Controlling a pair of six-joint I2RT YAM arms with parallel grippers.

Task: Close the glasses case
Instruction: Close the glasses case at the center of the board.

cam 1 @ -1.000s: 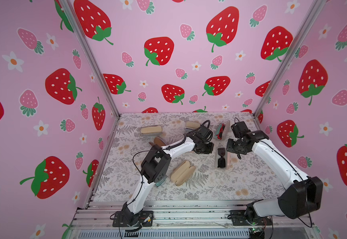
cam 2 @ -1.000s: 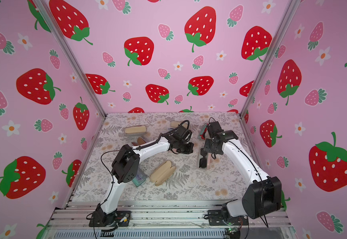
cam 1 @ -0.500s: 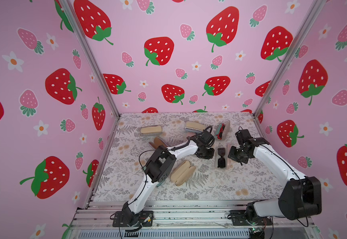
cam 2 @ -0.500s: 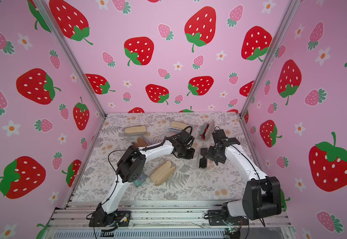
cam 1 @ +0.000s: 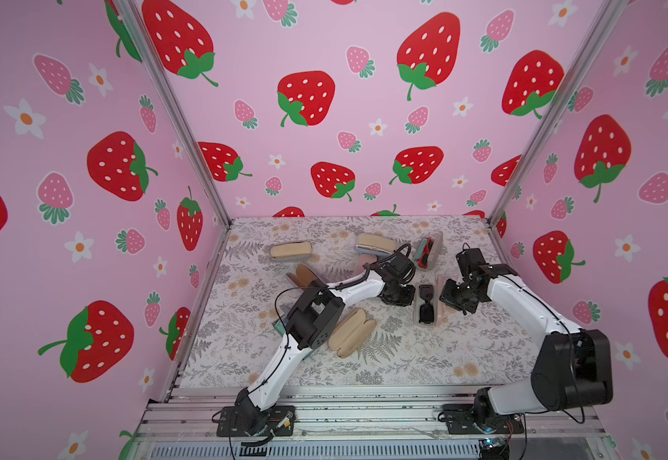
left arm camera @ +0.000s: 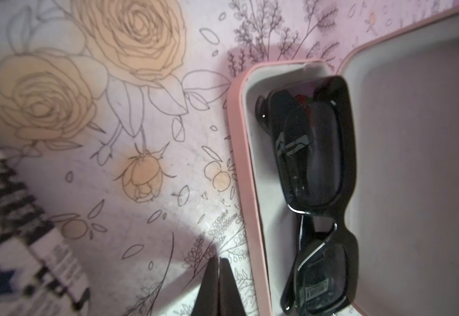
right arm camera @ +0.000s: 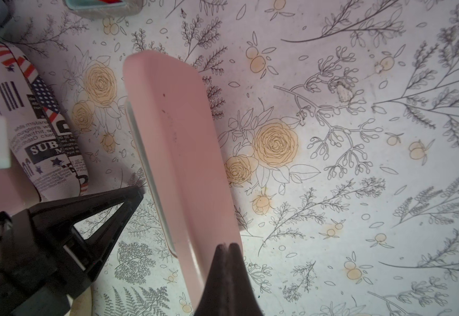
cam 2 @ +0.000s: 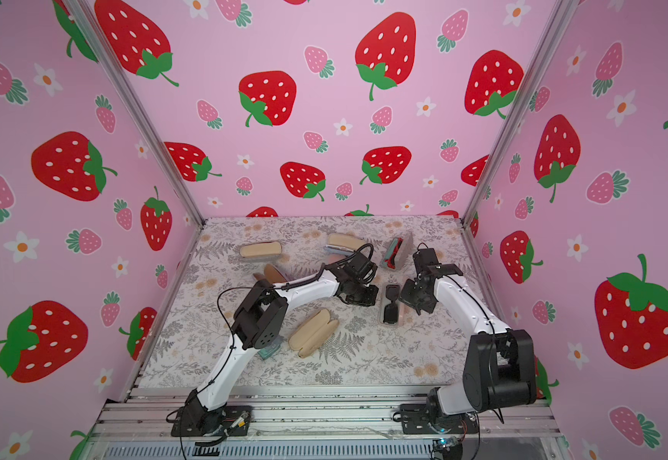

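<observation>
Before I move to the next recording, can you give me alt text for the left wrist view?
An open pink glasses case lies on a floral table cover, black sunglasses folded in its grey-lined base, with the lid open alongside. The left gripper, jaws shut, sits just beside the case's rim without touching it. A blurred newsprint-patterned item is at the frame's edge.

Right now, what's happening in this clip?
Two robot arms are working on a pink glasses case that lies open on the floral tablecloth, with black sunglasses inside. The left gripper, shut, sits beside the outer wall of the case's base. The right gripper, also shut, has its tips at the outside of the raised lid, apparently to push it over. The case is not yet closed. Other cases lie around.
</observation>
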